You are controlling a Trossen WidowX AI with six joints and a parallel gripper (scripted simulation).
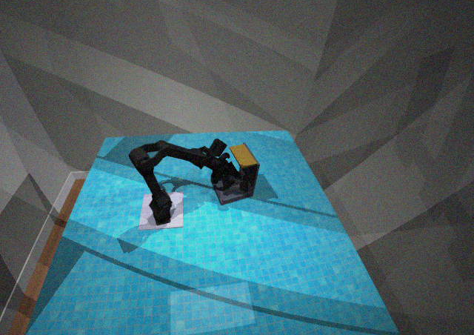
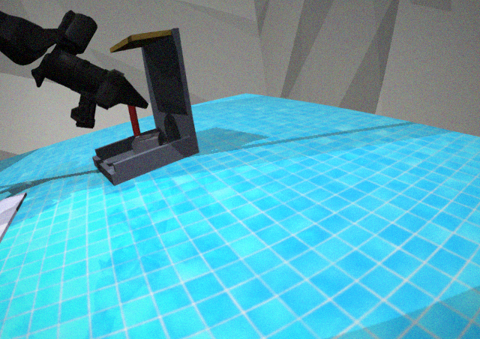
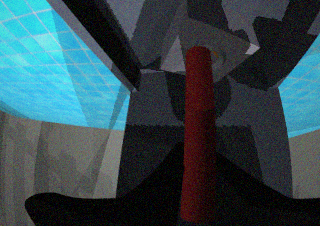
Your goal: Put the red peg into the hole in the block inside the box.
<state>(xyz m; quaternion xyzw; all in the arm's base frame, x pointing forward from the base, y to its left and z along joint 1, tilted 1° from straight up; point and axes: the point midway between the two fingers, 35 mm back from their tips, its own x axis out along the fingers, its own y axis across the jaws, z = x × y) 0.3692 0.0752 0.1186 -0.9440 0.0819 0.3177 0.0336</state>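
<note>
My gripper (image 2: 140, 105) (image 3: 190, 149) is shut on the red peg (image 2: 133, 120) (image 3: 199, 101) near its upper end. The peg hangs down nearly upright, leaning slightly in the exterior view. Its lower end is over or just in front of the block (image 2: 144, 143) (image 3: 234, 48) on the box floor. In the wrist view the hole's rim shows partly, just right of the peg's lower end; the peg hides the rest. I cannot tell whether peg and block touch. The fingertips are below the level of the yellow roof (image 1: 243, 155) (image 2: 149, 39), in front of the back wall.
The dark grey box (image 1: 237, 199) (image 2: 154, 162) has low side walls and a tall back wall (image 2: 185, 79). The roof juts from the top of that wall, close above and ahead of the gripper body. The arm's base stands on a pale plate (image 1: 176, 219).
</note>
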